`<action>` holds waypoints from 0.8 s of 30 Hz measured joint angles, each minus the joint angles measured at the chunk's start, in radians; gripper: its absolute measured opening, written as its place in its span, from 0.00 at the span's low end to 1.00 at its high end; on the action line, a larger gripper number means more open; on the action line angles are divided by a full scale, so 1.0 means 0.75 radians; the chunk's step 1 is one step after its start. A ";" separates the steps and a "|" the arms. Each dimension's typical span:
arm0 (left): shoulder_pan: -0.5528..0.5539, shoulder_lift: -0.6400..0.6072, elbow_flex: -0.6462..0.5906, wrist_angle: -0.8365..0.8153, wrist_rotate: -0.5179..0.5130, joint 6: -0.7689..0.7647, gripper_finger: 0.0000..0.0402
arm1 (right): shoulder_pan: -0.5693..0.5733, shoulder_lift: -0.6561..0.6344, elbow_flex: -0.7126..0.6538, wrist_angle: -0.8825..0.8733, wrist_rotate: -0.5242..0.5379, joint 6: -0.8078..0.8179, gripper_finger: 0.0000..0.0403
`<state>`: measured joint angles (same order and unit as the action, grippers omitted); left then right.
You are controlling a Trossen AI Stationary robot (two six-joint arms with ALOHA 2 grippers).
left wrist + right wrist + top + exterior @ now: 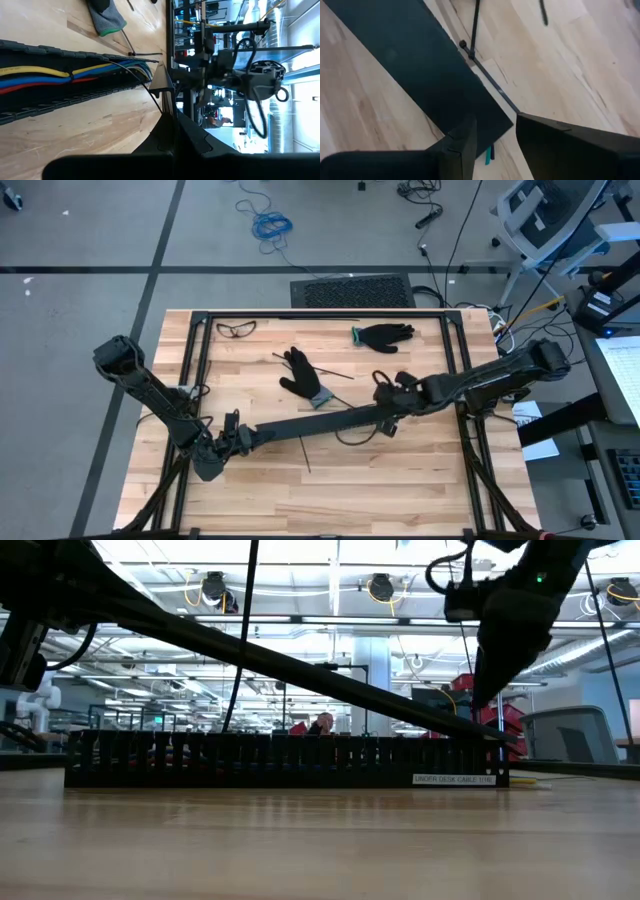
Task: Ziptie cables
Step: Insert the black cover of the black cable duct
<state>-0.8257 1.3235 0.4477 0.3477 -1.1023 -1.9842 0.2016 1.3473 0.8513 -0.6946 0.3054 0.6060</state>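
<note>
The left gripper (232, 432) sits at the near left of the table (400, 480), its claw pressed together on the left end of a long flat black cover (310, 425). In the low view that cover is tilted, high at the left and sloping down to the right, so it is not seated. Under it lies the black slotted strip (280, 760), running left to right across the middle of the table. The cables (60, 77) lie inside this strip: the left wrist view shows yellow, blue and red wires running along the channel, with a thin dark band crossing them at one spot, which may be a tie, though I cannot tell for sure. A loose zip tie (485, 75) lies on the wood just beside the cover's right end, and another thin black tie (305, 452) lies near the strip's middle.

Two black gloves (305, 375) and a pair of safety glasses (235, 329) rest on the far half of the table.

The right gripper (390, 415) hovers at the cover's right end, its claw partly spread with the cover's corner between the fingers; whether it pinches it I cannot tell.

As I judge it, the cables are laid in, but most tying is left, with ties unused
</note>
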 joint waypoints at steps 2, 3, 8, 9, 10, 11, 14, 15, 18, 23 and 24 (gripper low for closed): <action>0.000 0.000 0.000 0.000 0.000 0.001 0.02 | 0.005 0.029 0.000 0.019 0.001 -0.004 0.31; 0.000 0.000 0.000 -0.002 0.000 0.000 0.02 | 0.004 0.039 0.000 0.036 0.001 -0.008 0.31; 0.000 0.000 0.000 -0.026 0.000 -0.001 0.02 | 0.005 0.063 0.000 0.087 -0.002 -0.021 0.31; 0.000 0.000 0.000 -0.028 0.000 -0.002 0.02 | 0.005 0.063 0.000 0.087 -0.003 -0.021 0.31; 0.000 0.000 0.000 -0.027 0.000 -0.002 0.02 | 0.005 0.063 0.000 0.088 -0.007 -0.022 0.31; 0.001 -0.001 0.000 -0.027 0.000 -0.001 0.02 | 0.005 0.063 0.000 0.088 -0.016 -0.023 0.31; 0.001 -0.001 0.000 -0.028 0.000 -0.002 0.02 | 0.005 0.063 0.000 0.088 -0.026 -0.027 0.31; 0.001 -0.001 0.000 -0.030 0.000 -0.002 0.02 | 0.005 0.063 0.000 0.088 -0.026 -0.027 0.31; 0.002 -0.001 0.000 -0.033 0.000 -0.001 0.02 | 0.005 0.063 0.000 0.090 -0.026 -0.027 0.31; 0.003 -0.001 0.000 -0.035 0.000 -0.002 0.02 | 0.004 0.063 -0.008 0.115 -0.026 -0.026 0.31; 0.003 -0.001 0.000 -0.035 0.000 -0.002 0.02 | 0.004 0.063 -0.015 0.126 -0.027 -0.022 0.31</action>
<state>-0.8234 1.3231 0.4477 0.3218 -1.1023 -1.9858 0.2047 1.3945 0.8400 -0.6004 0.2853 0.5898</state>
